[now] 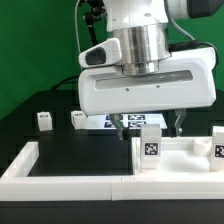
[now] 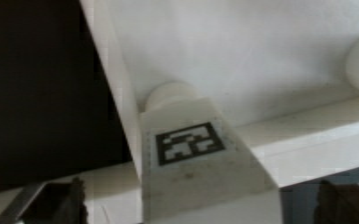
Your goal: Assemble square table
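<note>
So the gripper (image 1: 149, 128) is hanging right over the near corner of the square panel (image 1: 186, 160). Its fingers (image 1: 120, 126) are spread wide apart with nothing clamped between them. One finger sits at about 10 o'clock from the upright leg (image 1: 150, 144) and the other at about 2 o'clock, and as far as I can see neither is touching it.

That leg stands straight up at the panel's corner with its tag facing the exterior camera. From the wrist camera you see the same leg (image 2: 190, 145) tag-up, right against the panel's white surface and rim. I can't tell whether it's actually seated or just standing there.

In the exterior view the panel lies on the black bench (image 1: 60, 142) at roughly 4 o'clock in the shot, tucked just inside the border wall (image 1: 60, 178). The wall runs along the front from 8 o'clock round to 5.

A second leg (image 1: 218, 148) stands at 3 o'clock from the first, right at the picture's edge. Two loose legs (image 1: 44, 120) (image 1: 77, 118) sit on the bench at 9 o'clock from the gripper, well apart from the panel. The marker board (image 1: 135, 122) lies flat at 12 o'clock from the upright leg, partly hidden by the fingers.
</note>
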Robot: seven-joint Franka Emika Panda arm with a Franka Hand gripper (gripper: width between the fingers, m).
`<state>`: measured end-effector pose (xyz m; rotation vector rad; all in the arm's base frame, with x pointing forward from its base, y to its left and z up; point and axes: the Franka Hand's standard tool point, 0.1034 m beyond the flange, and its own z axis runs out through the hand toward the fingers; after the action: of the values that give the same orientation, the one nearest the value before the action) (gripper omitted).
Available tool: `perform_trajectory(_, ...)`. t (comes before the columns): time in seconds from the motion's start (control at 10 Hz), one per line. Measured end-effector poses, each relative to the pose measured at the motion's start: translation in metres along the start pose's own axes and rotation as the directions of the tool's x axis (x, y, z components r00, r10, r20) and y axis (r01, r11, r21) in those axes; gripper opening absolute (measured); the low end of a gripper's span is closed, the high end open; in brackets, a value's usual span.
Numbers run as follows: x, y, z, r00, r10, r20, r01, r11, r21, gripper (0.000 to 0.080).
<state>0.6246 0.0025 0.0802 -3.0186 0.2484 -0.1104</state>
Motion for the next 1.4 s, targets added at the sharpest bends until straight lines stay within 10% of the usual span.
perform_trajectory(0.7, -0.0004, 0.0008, 0.0009, 0.929, 0.370, 0.000, -0.370, 0.929, 0.000, 0.0289)
perform_trajectory(0.9, 0.0000, 0.0015, 0.0011, 0.772, 0.635, 0.002, -0.635, 0.772, 0.006, 0.0289)
perform_trajectory(1.3, -0.0030, 0.0015, 0.0029, 0.147, 0.985, 0.085, -0.989, 0.144, 0.046, 0.0289)
perform_trajectory(1.4, -0.0036, 0.0012, 0.0030, 0.151, 0.985, 0.087, -0.988, 0.148, 0.044, 0.0291)
